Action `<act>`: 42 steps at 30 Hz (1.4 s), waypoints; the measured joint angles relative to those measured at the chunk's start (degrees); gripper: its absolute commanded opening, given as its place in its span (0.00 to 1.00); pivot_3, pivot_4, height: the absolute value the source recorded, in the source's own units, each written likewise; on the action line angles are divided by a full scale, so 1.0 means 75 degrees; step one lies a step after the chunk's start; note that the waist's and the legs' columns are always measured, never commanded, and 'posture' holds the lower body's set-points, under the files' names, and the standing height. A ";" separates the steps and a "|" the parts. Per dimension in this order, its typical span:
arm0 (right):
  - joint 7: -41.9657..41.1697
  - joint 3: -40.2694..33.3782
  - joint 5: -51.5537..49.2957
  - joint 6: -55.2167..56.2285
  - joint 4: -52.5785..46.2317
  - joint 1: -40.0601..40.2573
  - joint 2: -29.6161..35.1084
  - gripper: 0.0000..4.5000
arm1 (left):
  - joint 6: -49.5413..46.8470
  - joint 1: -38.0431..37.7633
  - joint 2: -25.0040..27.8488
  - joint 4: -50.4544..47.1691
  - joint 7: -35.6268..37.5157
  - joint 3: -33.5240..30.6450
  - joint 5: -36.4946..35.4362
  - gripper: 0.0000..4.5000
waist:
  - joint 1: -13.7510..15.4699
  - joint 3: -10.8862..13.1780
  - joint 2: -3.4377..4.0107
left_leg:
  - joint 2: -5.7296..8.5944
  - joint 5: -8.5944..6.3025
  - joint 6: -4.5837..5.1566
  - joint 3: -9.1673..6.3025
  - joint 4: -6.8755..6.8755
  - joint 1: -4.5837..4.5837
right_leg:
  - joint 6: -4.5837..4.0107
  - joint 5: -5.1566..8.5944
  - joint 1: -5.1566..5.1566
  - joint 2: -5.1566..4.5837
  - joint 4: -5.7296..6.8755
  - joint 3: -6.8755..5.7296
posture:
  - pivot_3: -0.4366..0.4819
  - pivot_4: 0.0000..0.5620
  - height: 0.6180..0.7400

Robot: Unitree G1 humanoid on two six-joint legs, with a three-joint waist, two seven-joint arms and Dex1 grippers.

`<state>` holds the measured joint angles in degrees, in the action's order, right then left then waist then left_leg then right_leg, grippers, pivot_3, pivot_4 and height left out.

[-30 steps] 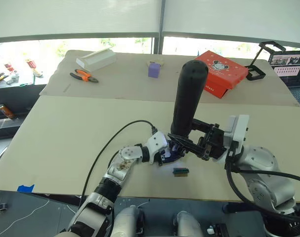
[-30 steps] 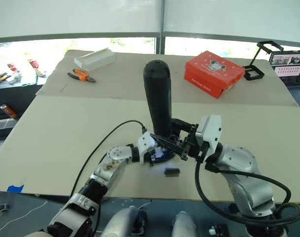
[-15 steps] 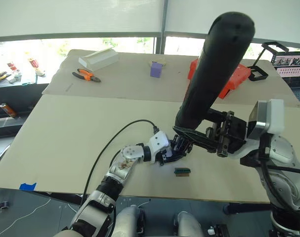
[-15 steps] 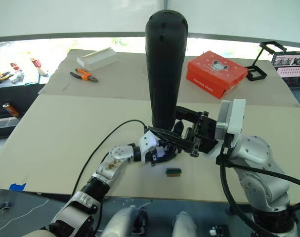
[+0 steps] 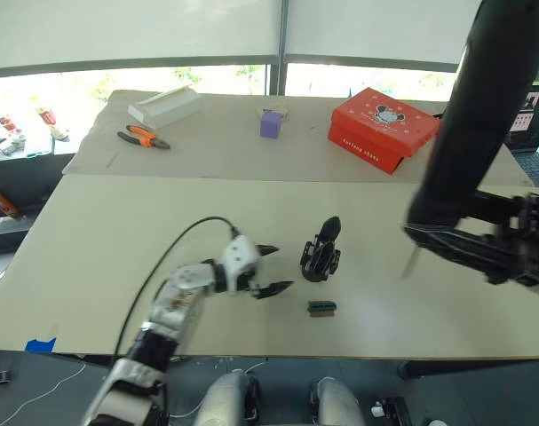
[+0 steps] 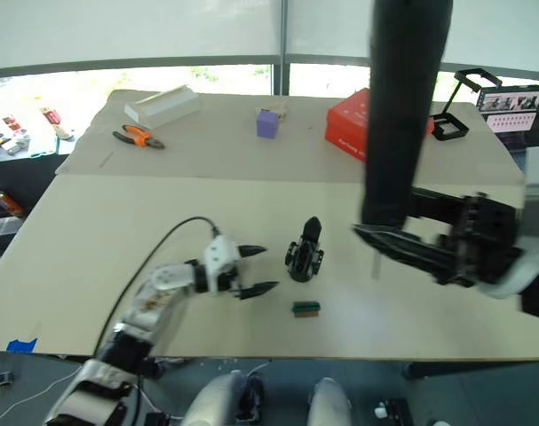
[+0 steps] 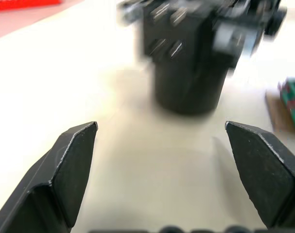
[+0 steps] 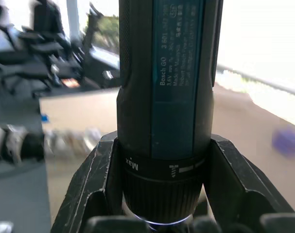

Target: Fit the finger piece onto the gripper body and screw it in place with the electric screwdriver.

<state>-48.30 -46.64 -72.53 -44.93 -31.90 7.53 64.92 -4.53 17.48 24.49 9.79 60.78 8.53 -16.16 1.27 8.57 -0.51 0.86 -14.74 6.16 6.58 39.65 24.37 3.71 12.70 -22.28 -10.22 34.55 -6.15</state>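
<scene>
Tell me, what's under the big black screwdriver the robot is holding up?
Under the electric screwdriver, its thin metal bit hangs over bare table. The right gripper clamps its lower end, hiding where the bit joins. The gripper body stands off to the side.

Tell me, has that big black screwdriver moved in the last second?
Yes. The screwdriver, gripped in the right pincer, has swung off to the robot's right, away from the gripper body, which it stood over before.

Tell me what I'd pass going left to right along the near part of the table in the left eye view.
Left tool, open → gripper body, standing upright → electric screwdriver, held up off the table by the right tool.
</scene>
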 measured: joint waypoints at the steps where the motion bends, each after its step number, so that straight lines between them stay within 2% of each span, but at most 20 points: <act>1: -0.0299 -0.0257 0.0287 -0.0441 0.0489 0.0427 0.0251 0.43 | -0.0213 -0.0209 0.0337 -0.0170 0.0441 -0.0272 -0.0443 0.99 | -0.0002 0.0009 0.0006 | 0.0003 -0.0003 0.0002 -0.0001 0.0001 0.0000 | 0.0001 0.0000 -0.0012 -0.0007 -0.0006 -0.0002 | 0.48 0.27 1.00; 4: -0.0889 -0.0141 0.1531 -0.1192 0.1371 0.1290 0.1081 0.43 | -0.0467 -0.0515 0.1166 -0.0474 0.1555 -0.0862 -0.1316 0.99 | 0.0019 0.0033 0.0057 | 0.0021 -0.0012 0.0009 -0.0001 0.0006 0.0003 | 0.0015 0.0001 -0.0018 -0.0017 -0.0013 -0.0003 | 0.48 0.27 1.00; 7: -0.1019 0.0592 0.2514 -0.1394 0.2186 0.1352 0.1619 0.43 | -0.0442 -0.0544 0.1584 -0.0536 0.2068 -0.1249 -0.1608 0.99 | 0.0038 0.0042 0.0077 | 0.0033 -0.0015 0.0011 0.0001 0.0005 0.0007 | 0.0025 0.0006 -0.0022 -0.0015 -0.0017 -0.0002 | 0.48 0.27 1.00; 10: -0.1141 0.2242 0.3597 -0.1022 0.3482 0.0651 0.1980 0.43 | -0.0353 -0.0661 0.1760 -0.0500 0.2259 -0.1528 -0.1691 0.99 | 0.0008 0.0049 0.0081 | 0.0041 -0.0015 0.0010 0.0003 0.0003 0.0014 | 0.0033 0.0006 -0.0030 -0.0007 -0.0024 -0.0002 | 0.48 0.27 1.00; 15: -0.1219 0.4762 0.5170 -0.0636 0.5130 -0.0879 0.1888 0.43 | -0.0182 -0.1175 0.2104 -0.0508 0.2177 -0.1800 -0.1582 0.99 | -0.0078 0.0079 0.0130 | 0.0043 -0.0006 0.0003 0.0019 0.0004 0.0062 | 0.0032 0.0005 -0.0097 -0.0002 0.0001 0.0007 | 0.48 0.27 1.00; 19: -0.1387 0.5883 0.5942 -0.0597 0.5880 -0.1887 0.1458 0.43 | 0.0144 -0.1320 0.2084 -0.0511 0.1935 -0.1928 -0.1460 0.99 | -0.0090 0.0093 0.0150 | 0.0038 0.0013 -0.0028 0.0029 0.0014 0.0087 | 0.0024 0.0005 -0.0104 -0.0007 0.0056 -0.0001 | 0.48 0.27 1.00; 21: -0.1517 0.6102 0.6192 -0.0523 0.6063 -0.2182 0.1388 0.66 | 0.0224 -0.1391 0.2084 -0.0510 0.1818 -0.1987 -0.1445 1.00 | -0.0091 0.0093 0.0158 | 0.0033 0.0015 -0.0034 0.0029 0.0017 0.0084 | 0.0023 0.0004 -0.0115 -0.0006 0.0062 -0.0002 | 0.48 0.27 1.00; 25: -0.1726 0.6139 0.6446 -0.0470 0.6271 -0.2495 0.1374 0.96 | 0.0227 -0.1417 0.2122 -0.0518 0.1635 -0.2013 -0.1422 1.00 | -0.0072 0.0093 0.0158 | 0.0034 0.0014 -0.0034 0.0019 0.0017 0.0082 | 0.0023 0.0004 -0.0127 -0.0007 0.0059 -0.0011 | 0.48 0.27 1.00; 26: -0.1749 0.6107 0.6502 -0.0436 0.6297 -0.2479 0.1374 0.99 | 0.0227 -0.1420 0.2141 -0.0520 0.1564 -0.2017 -0.1382 1.00 | -0.0062 0.0093 0.0157 | 0.0037 0.0013 -0.0034 0.0019 0.0017 0.0083 | 0.0023 0.0004 -0.0128 -0.0008 0.0058 -0.0014 | 0.48 0.27 1.00; 29: -0.1909 0.5533 0.6542 0.0092 0.6316 -0.2091 0.1399 0.99 | 0.0287 -0.1428 0.2253 -0.0539 0.1271 -0.2093 -0.1122 1.00 | -0.0052 0.0093 0.0158 | 0.0043 0.0014 -0.0032 0.0021 0.0013 0.0085 | 0.0023 0.0004 -0.0120 -0.0010 0.0059 -0.0015 | 0.48 0.27 1.00; 31: -0.2221 0.4743 0.6535 0.0740 0.6191 -0.1598 0.1403 0.99 | 0.0356 -0.1475 0.2349 -0.0555 0.1157 -0.2188 -0.1035 1.00 | -0.0056 0.0093 0.0158 | 0.0042 0.0014 -0.0032 0.0025 0.0012 0.0089 | 0.0023 0.0004 -0.0102 -0.0006 0.0061 -0.0019 | 0.48 0.27 1.00; 32: -0.2603 0.4045 0.6484 0.1350 0.5992 -0.1247 0.1298 0.99 | 0.0390 -0.1536 0.2452 -0.0563 0.1123 -0.2233 -0.1002 1.00 | -0.0063 0.0093 0.0158 | 0.0039 0.0015 -0.0033 0.0028 0.0010 0.0088 | 0.0023 0.0004 -0.0101 -0.0001 0.0061 -0.0020 | 0.48 0.27 1.00; 35: -0.3966 0.2128 0.5756 0.2746 0.4801 -0.0640 0.0437 0.99 | 0.0375 -0.1667 0.2651 -0.0611 0.1039 -0.2518 -0.1002 1.00 | -0.0084 0.0097 0.0150 | 0.0020 0.0017 -0.0038 0.0021 0.0012 0.0084 | 0.0024 0.0004 -0.0089 0.0026 0.0056 -0.0023 | 0.48 0.27 1.00; 37: -0.4446 0.1461 0.5248 0.3211 0.3699 -0.0354 -0.0202 0.99 | 0.0329 -0.1833 0.2824 -0.0680 0.0960 -0.2782 -0.1012 1.00 | -0.0095 0.0099 0.0140 | 0.0013 0.0017 -0.0040 0.0012 0.0010 0.0071 | 0.0022 0.0005 -0.0081 0.0030 0.0058 -0.0021 | 0.48 0.27 1.00; 40: -0.4342 0.1415 0.5040 0.3901 0.2553 -0.0275 -0.1124 0.99 | 0.0290 -0.2059 0.2901 -0.0791 0.0888 -0.2995 -0.1019 1.00 | -0.0079 0.0102 0.0128 | 0.0019 0.0013 -0.0042 0.0011 0.0008 0.0046 | 0.0023 0.0005 -0.0093 0.0017 0.0056 -0.0017 | 0.48 0.27 1.00; 42: -0.4320 0.1731 0.5165 0.4577 0.2241 -0.0268 -0.1655 0.99 | 0.0309 -0.2219 0.2901 -0.0798 0.0861 -0.3025 -0.1017 1.00 | -0.0070 0.0103 0.0126 | 0.0032 0.0011 -0.0041 0.0013 0.0009 0.0044 | 0.0026 0.0004 -0.0096 0.0009 0.0060 -0.0004 | 0.48 0.27 1.00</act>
<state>-80.70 -33.66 -33.80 -10.60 -15.09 5.52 52.50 -2.21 0.83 46.25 3.81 67.24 -14.15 -23.79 0.75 9.34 0.43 1.10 -14.66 5.85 6.68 39.72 24.70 3.91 12.73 -23.01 -10.15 34.99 -6.19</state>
